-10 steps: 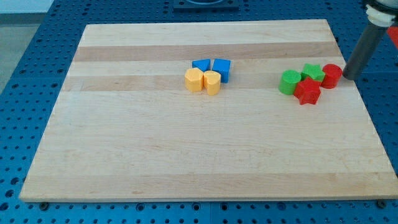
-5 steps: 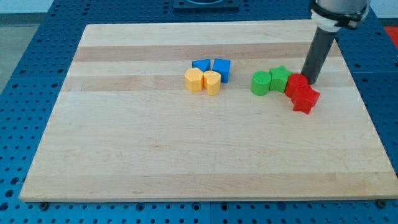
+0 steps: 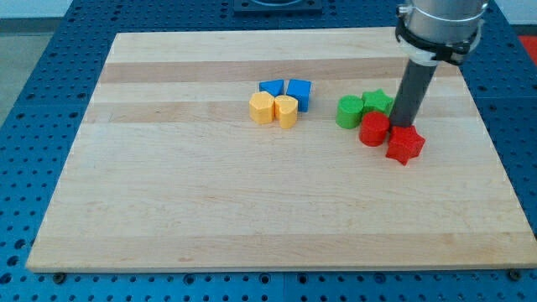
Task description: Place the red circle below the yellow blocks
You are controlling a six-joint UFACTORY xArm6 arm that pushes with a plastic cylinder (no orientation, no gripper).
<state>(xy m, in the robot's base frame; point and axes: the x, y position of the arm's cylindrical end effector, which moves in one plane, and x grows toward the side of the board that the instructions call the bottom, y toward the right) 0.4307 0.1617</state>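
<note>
Over the last second my tip [image 3: 402, 126], a bare rod with no fingers, has shoved the red circle block [image 3: 374, 129] leftward from the tabletop's right edge, closer to the two yellow blocks [image 3: 273, 109] and a little nearer the front than them.

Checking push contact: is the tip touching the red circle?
Cannot tell. In the camera view my tip sits at the upper-right edge of the red circle, with no gap visible, but contact isn't plainly shown.
</note>
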